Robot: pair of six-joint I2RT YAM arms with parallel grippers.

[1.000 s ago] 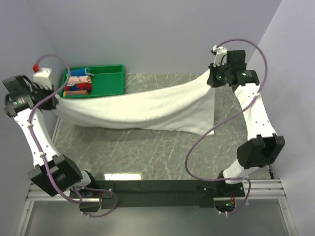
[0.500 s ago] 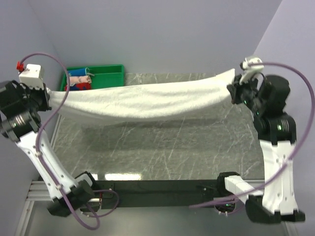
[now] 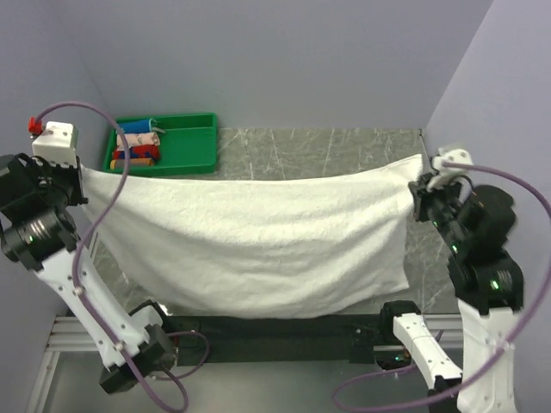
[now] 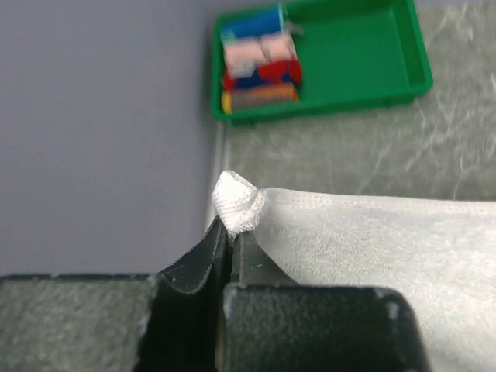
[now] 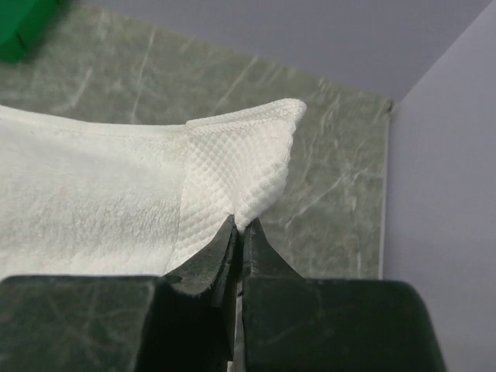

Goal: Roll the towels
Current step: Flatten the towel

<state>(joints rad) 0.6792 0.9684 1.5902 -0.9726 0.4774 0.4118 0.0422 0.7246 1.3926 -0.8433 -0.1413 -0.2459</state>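
Note:
The large white towel (image 3: pixel 258 241) hangs spread out in the air between my two grippers, its lower edge drooping toward the near edge of the table. My left gripper (image 3: pixel 82 170) is shut on the towel's left top corner (image 4: pixel 236 203), seen pinched in the left wrist view between closed jaws (image 4: pixel 231 232). My right gripper (image 3: pixel 419 182) is shut on the right top corner (image 5: pixel 248 174), pinched between its closed jaws (image 5: pixel 239 226). Both arms are raised high and pulled toward the near side.
A green tray (image 3: pixel 185 146) with several small colourful rolled cloths (image 3: pixel 136 144) stands at the back left; it also shows in the left wrist view (image 4: pixel 349 62). The grey marble table (image 3: pixel 318 151) ends at walls on the left, back and right.
Both grippers have lifted and drawn the towel toward the near side. It went from a narrow sagging band to a broad sheet hanging open between them.

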